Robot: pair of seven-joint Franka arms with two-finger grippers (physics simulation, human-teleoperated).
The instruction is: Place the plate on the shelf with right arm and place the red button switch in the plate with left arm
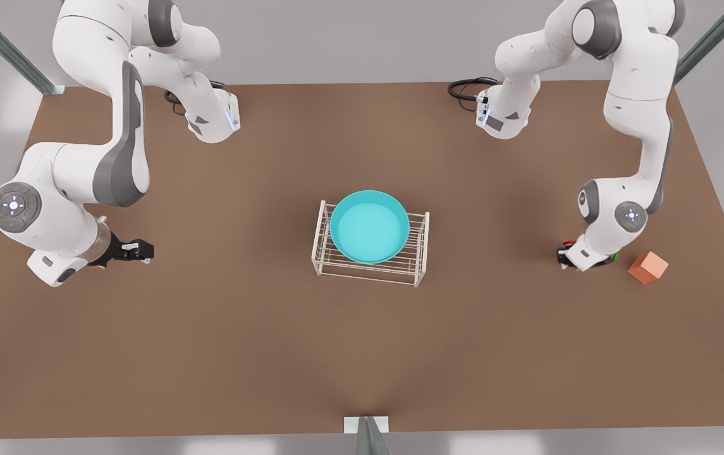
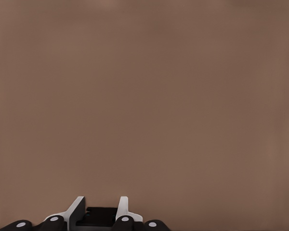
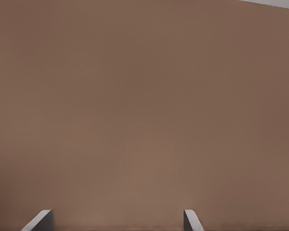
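The turquoise plate (image 1: pixel 369 227) rests flat on top of the white wire shelf (image 1: pixel 371 270) at the table's middle. At the front view's right, my left gripper (image 1: pixel 563 254) is low over the table. Its fingers are drawn close together on the black body of the red button switch (image 1: pixel 568 242). The left wrist view shows that dark block (image 2: pixel 101 212) between the narrow-set fingers of the left gripper (image 2: pixel 100 201). My right gripper (image 1: pixel 141 251) waits at the front view's left, well away from the shelf. In the right wrist view this gripper (image 3: pixel 116 212) stands wide open over bare table.
A green-capped switch (image 1: pixel 614 256) peeks out just behind the left hand. An orange cube (image 1: pixel 648 266) sits a little farther toward the front view's right. Black cables (image 1: pixel 466 88) lie by the far arm base. Bare brown table surrounds the shelf.
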